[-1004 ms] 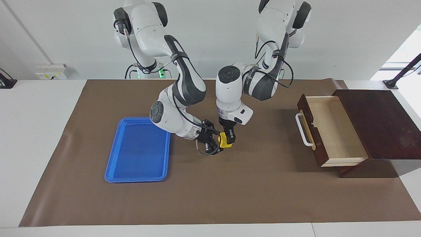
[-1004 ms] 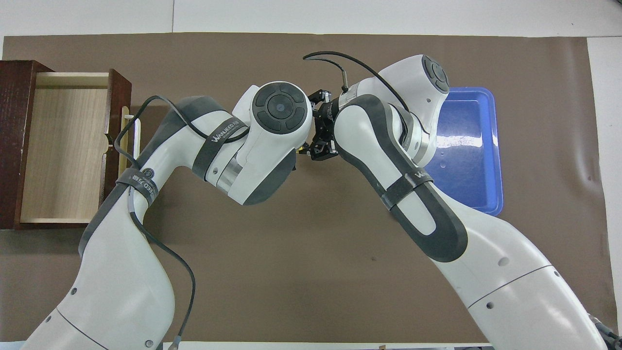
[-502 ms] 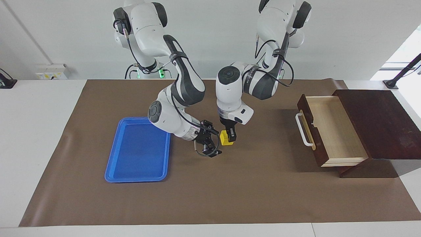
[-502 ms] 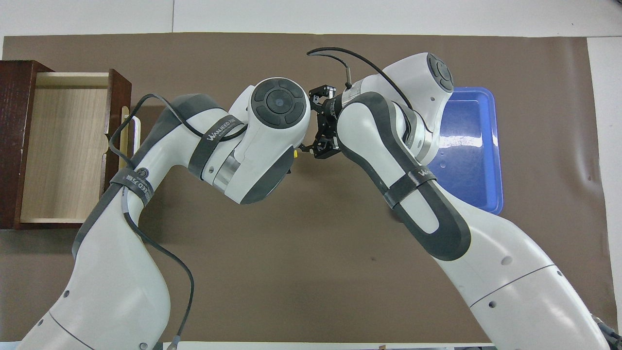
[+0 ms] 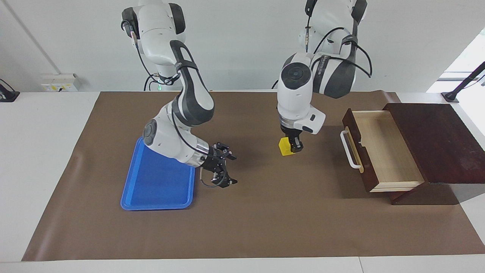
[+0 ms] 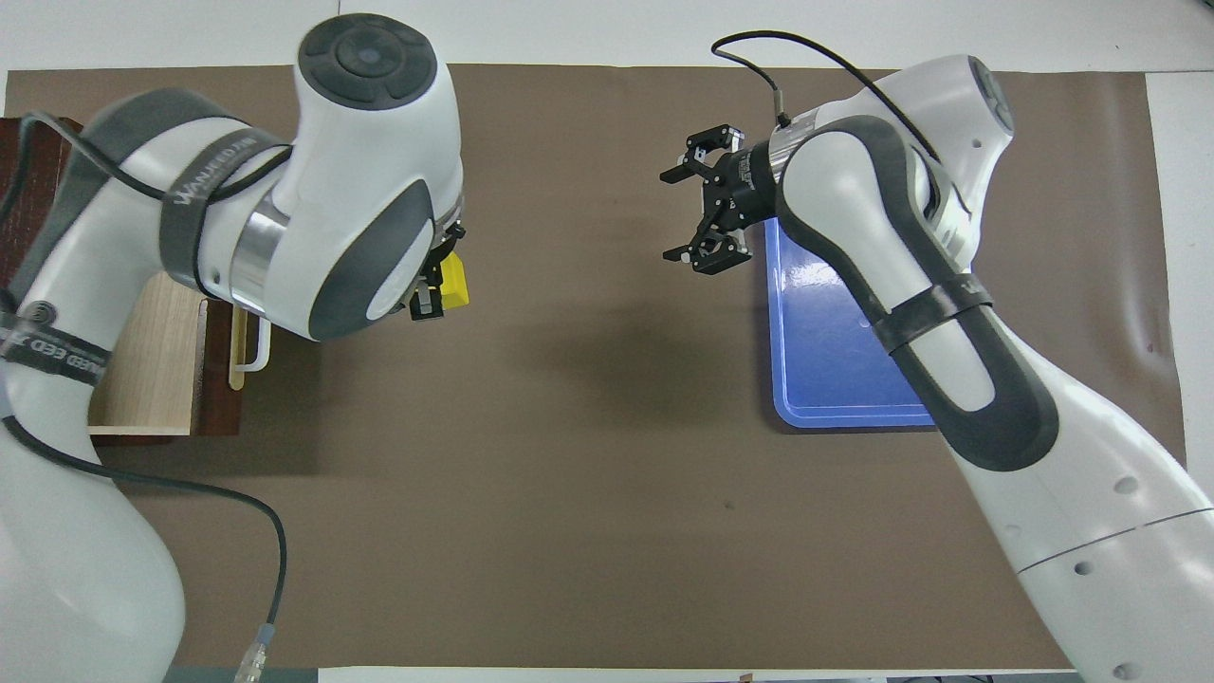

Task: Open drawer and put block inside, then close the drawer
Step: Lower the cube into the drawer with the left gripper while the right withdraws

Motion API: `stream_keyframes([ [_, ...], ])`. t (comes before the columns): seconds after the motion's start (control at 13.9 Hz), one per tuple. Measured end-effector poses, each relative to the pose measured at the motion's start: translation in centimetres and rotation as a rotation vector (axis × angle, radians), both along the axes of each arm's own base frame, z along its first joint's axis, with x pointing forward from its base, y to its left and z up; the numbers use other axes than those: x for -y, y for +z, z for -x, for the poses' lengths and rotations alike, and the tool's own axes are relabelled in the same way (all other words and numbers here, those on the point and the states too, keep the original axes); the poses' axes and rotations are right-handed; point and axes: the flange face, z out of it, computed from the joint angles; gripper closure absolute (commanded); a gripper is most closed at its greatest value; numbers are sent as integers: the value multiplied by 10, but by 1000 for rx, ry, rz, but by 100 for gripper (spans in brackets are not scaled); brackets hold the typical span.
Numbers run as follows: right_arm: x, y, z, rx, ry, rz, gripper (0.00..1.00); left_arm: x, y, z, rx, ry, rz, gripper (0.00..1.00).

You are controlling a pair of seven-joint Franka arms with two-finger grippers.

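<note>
Brown paper mat (image 5: 265,227) covering a white table (image 5: 45,151), with two containers at either end. Toward the left arm's end stands a dark wooden box (image 5: 435,140) whose drawer (image 5: 382,149) is pulled out; its pale wood interior holds nothing, and its dark front carries a white bar handle (image 5: 348,149) facing the middle of the mat. Toward the right arm's end lies a flat blue tray (image 5: 155,185), also holding nothing. The left gripper (image 5: 293,146) hangs over bare mat between the middle of the table and the drawer front, pointing down and clamped on the yellow block (image 5: 285,147), which is off the mat and casts a shadow on it; the block sits apart from the handle and outside the drawer. In the overhead view the block (image 6: 453,283) shows beside the left gripper (image 6: 432,289) under the arm's wrist, while the arm hides much of the drawer (image 6: 142,360). The right gripper (image 5: 223,170) sits well above the mat just beside the tray's edge, pointing sideways toward the middle, its fingers spread wide and gripping nothing; the overhead view shows the right gripper (image 6: 697,209) the same way, next to the tray (image 6: 825,379).
</note>
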Motion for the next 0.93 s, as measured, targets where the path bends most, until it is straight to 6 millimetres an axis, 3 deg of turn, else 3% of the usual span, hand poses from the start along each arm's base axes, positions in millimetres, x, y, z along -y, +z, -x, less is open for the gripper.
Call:
stream_keyframes([
  [0.29,99,46,8,125,240,110,0,-97,51,-22,-22,-18,54,100],
  [0.5,152,71,22,244,506,250,0,-195,93,-25,3,-34,116,100],
  [0.57,171,79,26,285,601,286,0,-218,99,-24,3,-70,125,100],
  [0.72,211,90,33,357,778,340,0,-245,91,-24,5,-120,130,100],
  [0.93,252,99,40,459,1060,396,0,-270,49,-20,28,-185,118,100],
])
